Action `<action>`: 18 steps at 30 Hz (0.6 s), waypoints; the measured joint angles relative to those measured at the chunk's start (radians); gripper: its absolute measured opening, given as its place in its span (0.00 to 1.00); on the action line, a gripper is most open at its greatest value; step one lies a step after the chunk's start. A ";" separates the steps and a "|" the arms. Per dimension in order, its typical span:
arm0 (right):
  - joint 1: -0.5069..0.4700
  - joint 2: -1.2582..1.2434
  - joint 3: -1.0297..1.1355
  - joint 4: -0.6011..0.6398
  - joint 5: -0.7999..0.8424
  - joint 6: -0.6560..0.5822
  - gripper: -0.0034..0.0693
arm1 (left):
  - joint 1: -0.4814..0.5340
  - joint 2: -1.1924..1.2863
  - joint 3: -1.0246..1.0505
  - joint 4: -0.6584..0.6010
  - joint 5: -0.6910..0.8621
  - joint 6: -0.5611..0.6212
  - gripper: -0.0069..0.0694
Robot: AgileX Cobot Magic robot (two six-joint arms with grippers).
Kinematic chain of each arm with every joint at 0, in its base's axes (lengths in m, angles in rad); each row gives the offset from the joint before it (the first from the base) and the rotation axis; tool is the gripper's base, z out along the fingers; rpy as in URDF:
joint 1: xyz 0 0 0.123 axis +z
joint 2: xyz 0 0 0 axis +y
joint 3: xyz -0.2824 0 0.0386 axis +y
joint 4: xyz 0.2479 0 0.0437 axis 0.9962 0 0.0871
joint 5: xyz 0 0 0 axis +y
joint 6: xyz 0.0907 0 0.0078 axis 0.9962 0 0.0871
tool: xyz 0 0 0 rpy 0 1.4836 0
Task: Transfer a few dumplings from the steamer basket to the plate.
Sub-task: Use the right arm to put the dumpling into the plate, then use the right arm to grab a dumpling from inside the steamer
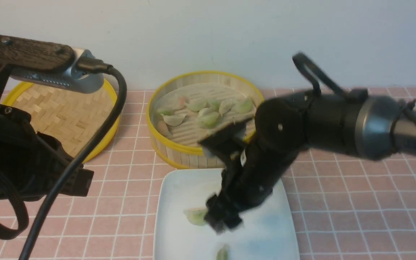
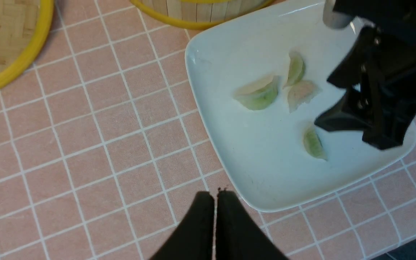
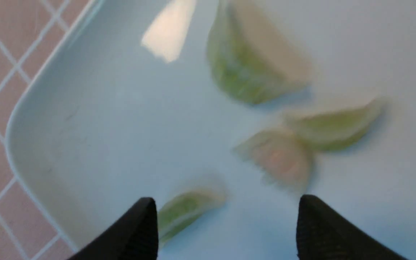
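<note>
The steamer basket [image 1: 179, 147] stands at the back middle with several pale green and pinkish dumplings [image 1: 208, 117] on its slatted floor. The white square plate [image 1: 182, 187] lies in front of it. Several dumplings lie on the plate: a large green one [image 2: 258, 94], a green one [image 2: 296, 68], a pinkish one [image 2: 302, 93] and a small green one [image 2: 314, 143]. My right gripper [image 3: 226, 209] is open and empty, low over the plate [image 3: 103, 126], with the small green dumpling [image 3: 186, 211] beside one finger. My left gripper [image 2: 215, 195] is shut and empty above the tablecloth, well to the left of the plate.
The flat woven lid [image 1: 60, 112] with a yellow rim lies at the back left, beside the basket. The pink checked tablecloth [image 2: 103, 144] covers the table. The right arm [image 1: 338, 119] reaches in across the basket's front right side. The wall is close behind.
</note>
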 joint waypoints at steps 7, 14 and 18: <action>-0.136 0.177 -0.442 -0.188 0.016 0.036 0.70 | 0.000 0.000 0.000 0.002 0.007 0.000 0.08; -0.229 0.489 -0.823 -0.205 0.017 0.006 0.71 | 0.000 0.000 0.000 0.002 0.062 0.000 0.08; -0.259 0.617 -0.971 -0.207 0.005 -0.001 0.71 | 0.000 0.000 0.000 0.002 0.077 0.000 0.08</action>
